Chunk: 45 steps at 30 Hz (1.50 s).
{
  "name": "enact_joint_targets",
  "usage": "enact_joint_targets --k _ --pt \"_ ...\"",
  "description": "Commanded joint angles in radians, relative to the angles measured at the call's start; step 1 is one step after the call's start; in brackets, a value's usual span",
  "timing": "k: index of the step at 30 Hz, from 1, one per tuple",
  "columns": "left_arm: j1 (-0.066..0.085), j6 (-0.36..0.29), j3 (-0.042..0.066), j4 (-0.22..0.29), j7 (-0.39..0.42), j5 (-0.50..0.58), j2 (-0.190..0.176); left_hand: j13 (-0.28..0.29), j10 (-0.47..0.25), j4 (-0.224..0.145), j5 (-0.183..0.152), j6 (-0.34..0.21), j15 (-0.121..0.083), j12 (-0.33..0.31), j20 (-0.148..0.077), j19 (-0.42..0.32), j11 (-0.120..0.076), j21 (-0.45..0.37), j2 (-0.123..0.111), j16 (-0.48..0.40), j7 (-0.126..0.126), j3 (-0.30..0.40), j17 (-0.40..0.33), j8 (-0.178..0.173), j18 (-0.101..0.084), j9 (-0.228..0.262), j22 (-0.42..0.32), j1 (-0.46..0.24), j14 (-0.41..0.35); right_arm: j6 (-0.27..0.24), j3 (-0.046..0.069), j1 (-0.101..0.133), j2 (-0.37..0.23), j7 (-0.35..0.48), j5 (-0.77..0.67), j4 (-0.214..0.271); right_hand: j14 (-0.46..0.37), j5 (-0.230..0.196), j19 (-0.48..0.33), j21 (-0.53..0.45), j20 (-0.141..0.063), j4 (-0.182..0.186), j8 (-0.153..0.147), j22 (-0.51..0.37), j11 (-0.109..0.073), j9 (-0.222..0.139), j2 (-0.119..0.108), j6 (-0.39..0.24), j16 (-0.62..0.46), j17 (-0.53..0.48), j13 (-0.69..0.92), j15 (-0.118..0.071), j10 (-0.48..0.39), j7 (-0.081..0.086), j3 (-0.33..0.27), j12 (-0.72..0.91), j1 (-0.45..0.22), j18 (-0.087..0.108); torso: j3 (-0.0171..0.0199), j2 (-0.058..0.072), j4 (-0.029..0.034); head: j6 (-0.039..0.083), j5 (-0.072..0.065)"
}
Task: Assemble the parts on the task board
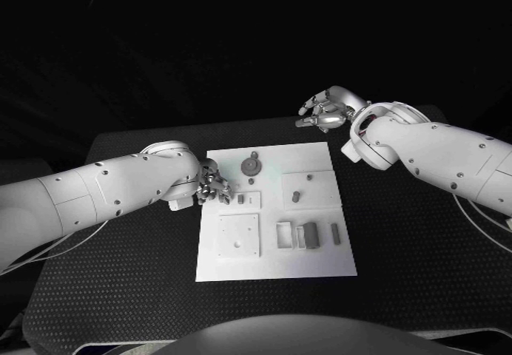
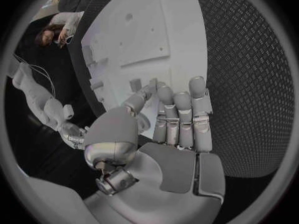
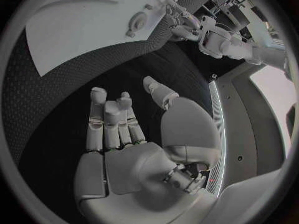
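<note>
The white task board [image 1: 273, 260] lies in the middle of the table. A round grey part [image 1: 251, 166] sits near its far edge, with two small pegs [image 1: 294, 197] and a small block [image 1: 246, 198] below it. Nearer to me lie a square plate [image 1: 239, 235], a frame [image 1: 285, 234], a block [image 1: 309, 235] and a bar [image 1: 336, 234]. My left hand [image 1: 212, 186] hovers at the board's left edge, fingers [image 2: 181, 114] stretched out, thumb beside them, a small grey part held between thumb and fingertip. My right hand [image 1: 326, 109] hangs over the black table beyond the board's far right corner, its fingers [image 3: 109, 122] apart and empty.
The black textured table [image 1: 427, 251] surrounds the board on all sides. The board [image 3: 81, 27] and its round part [image 3: 136, 22] lie ahead of my right palm. My right arm [image 1: 427, 148] reaches across the table's far right side.
</note>
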Motion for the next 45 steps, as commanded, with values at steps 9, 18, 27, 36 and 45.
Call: enact_joint_targets --k 9,18,27,36,45 --pt "0.0 0.011 0.0 -0.002 0.001 0.007 0.0 0.002 -0.005 0.006 -0.001 -0.005 -0.006 0.0 -0.006 -0.002 0.001 -0.001 -0.008 -0.002 0.004 -0.001 0.001 -0.008 0.016 -0.002 0.016 -0.009 0.0 0.01 0.0 0.0 -0.001 0.01 -0.003 0.001 -0.009 -0.003 -0.003 -0.005 -0.003 0.006 0.001 0.017 -0.002 -0.001 0.001 0.001 -0.005 -0.001 -0.002 -0.001 -0.006 0.006 -0.001 0.006 -0.009 0.012 0.0 0.0 0.0002 -0.001 -0.001" --pt "0.0 0.015 0.0 -0.003 0.003 0.007 0.001 0.003 -0.006 0.006 -0.004 -0.006 -0.006 0.0 -0.007 -0.002 0.001 -0.001 -0.021 -0.003 0.005 -0.002 0.002 -0.01 0.016 -0.003 0.016 -0.011 -0.001 0.01 0.0 0.0 0.0 0.01 -0.003 0.001 -0.009 -0.003 -0.003 -0.005 -0.003 0.006 0.001 0.017 -0.002 -0.001 0.001 0.0 -0.005 -0.001 -0.002 0.0 -0.007 0.007 -0.001 0.006 -0.009 0.012 0.0 0.0 0.0 -0.001 -0.002" --pt "0.0 0.033 0.0 0.0 0.005 0.013 0.003 0.003 -0.01 0.026 -0.011 -0.008 -0.006 -0.001 -0.007 -0.004 0.003 -0.004 -0.045 -0.004 0.006 -0.007 0.002 -0.014 0.014 -0.004 0.016 -0.033 -0.004 0.009 0.0 0.0 -0.001 0.01 -0.003 0.001 -0.009 -0.003 -0.003 -0.005 -0.003 0.006 0.001 0.017 -0.002 -0.001 0.001 0.0 -0.005 -0.001 -0.002 0.0 -0.007 0.007 -0.001 0.006 -0.009 0.012 0.0 0.0 0.0003 -0.003 -0.003" --pt "0.0 0.035 0.0 -0.001 0.003 0.014 0.001 0.004 -0.013 0.038 -0.016 -0.012 -0.006 -0.002 -0.007 -0.006 0.004 -0.006 -0.05 -0.005 0.008 -0.013 0.003 -0.018 0.014 -0.005 0.016 -0.052 -0.007 0.01 0.0 0.0 -0.001 0.01 -0.002 0.001 -0.01 -0.003 -0.003 -0.005 -0.003 0.006 0.001 0.017 -0.002 -0.002 0.0 0.0 -0.005 -0.001 -0.002 0.0 -0.007 0.007 -0.001 0.006 -0.01 0.012 0.0002 0.0 -0.0001 -0.003 -0.003" --pt "0.0 0.036 0.0 -0.005 -0.002 0.014 -0.001 0.004 -0.014 0.04 -0.016 -0.013 -0.006 -0.002 -0.007 -0.006 0.005 -0.006 -0.05 -0.005 0.008 -0.014 0.003 -0.019 0.014 -0.005 0.016 -0.055 -0.007 0.009 0.0 -0.001 -0.002 0.01 -0.002 0.002 -0.01 -0.003 -0.003 -0.005 -0.003 0.007 0.001 0.017 -0.001 -0.002 0.0 -0.001 -0.005 -0.002 -0.002 0.0 -0.007 0.007 -0.001 0.006 -0.011 0.012 0.0001 0.0 0.0007 -0.004 -0.003"
